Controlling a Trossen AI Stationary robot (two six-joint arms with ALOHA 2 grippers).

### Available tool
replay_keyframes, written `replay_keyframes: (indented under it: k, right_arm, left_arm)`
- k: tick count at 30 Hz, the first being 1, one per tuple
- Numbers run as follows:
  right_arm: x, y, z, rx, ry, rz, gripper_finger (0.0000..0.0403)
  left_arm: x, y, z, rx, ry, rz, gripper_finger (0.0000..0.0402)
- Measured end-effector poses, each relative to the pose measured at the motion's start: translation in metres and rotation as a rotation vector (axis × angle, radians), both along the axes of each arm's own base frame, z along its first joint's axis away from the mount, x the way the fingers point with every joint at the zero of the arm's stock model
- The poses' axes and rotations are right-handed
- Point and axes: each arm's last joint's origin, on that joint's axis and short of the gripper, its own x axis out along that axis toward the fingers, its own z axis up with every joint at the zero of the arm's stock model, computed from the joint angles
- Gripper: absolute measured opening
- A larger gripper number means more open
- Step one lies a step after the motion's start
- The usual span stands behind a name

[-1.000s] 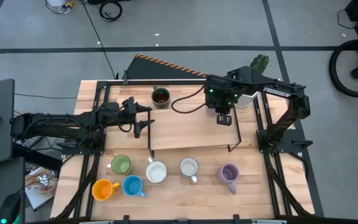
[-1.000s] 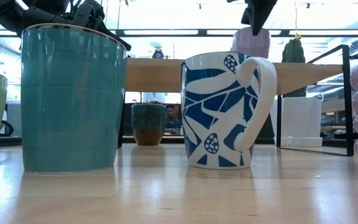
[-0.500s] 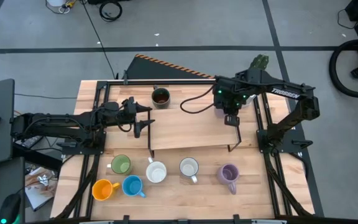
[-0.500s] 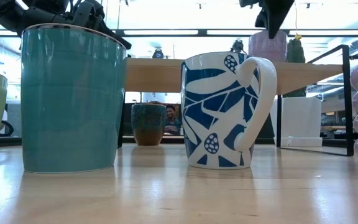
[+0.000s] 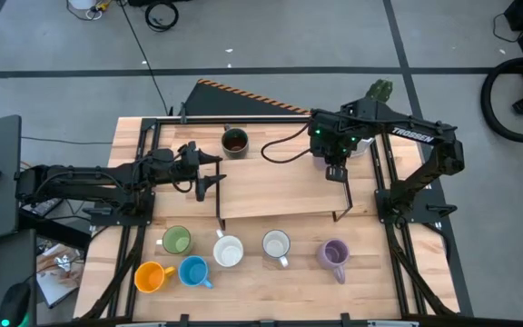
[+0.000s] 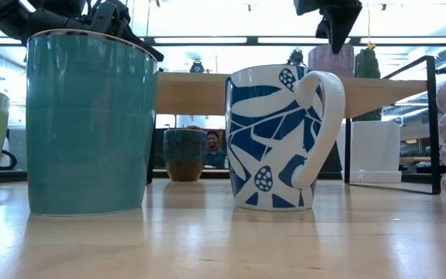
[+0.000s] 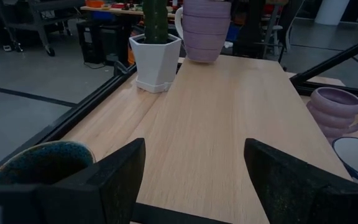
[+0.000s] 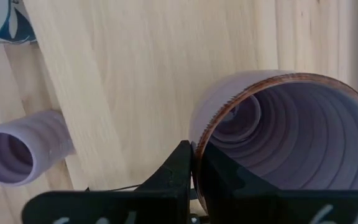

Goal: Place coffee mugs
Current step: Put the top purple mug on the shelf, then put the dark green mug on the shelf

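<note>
The right gripper (image 8: 194, 163), pinched shut on the rim of a lavender mug (image 8: 284, 134) apparently resting on the shelf (image 5: 280, 186), should open only once it sits flat.

Six mugs stood upright on the counter's front: green (image 5: 176, 241), orange (image 5: 151, 276), blue (image 5: 193, 271), two white (image 5: 229, 251) (image 5: 276, 244), ribbed lavender (image 5: 335, 255), a dark brown mug (image 5: 234, 142) at the back, a second lavender mug (image 8: 288, 134) (rim pinched by the right gripper (image 8: 194, 167)) over the raised shelf

six mugs (image 5: 228, 252) before shelf (image 5: 280, 191) (one behind)
</note>
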Motion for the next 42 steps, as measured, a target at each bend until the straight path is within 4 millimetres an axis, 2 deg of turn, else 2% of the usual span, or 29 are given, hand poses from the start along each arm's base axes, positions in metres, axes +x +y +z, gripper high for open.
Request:
replay_keyframes:
  k: [12,21,42]
  right_arm:
    - [0.002,-0.001,-0.003,0.005,0.011,0.006,0.0032]
    - [0.002,-0.001,-0.013,0.018,0.039,-0.006,0.0036]
    - [0.001,-0.001,-0.008,0.007,0.035,-0.054,0.0172]
  left_arm:
    - [0.0,0.0,0.0,-0.003,-0.001,0.0,0.0279]
    - [0.0,0.0,0.0,-0.003,0.0,0.001,0.0279]
    - [0.0,0.0,0.0,-0.003,-0.001,0.0,0.0279]
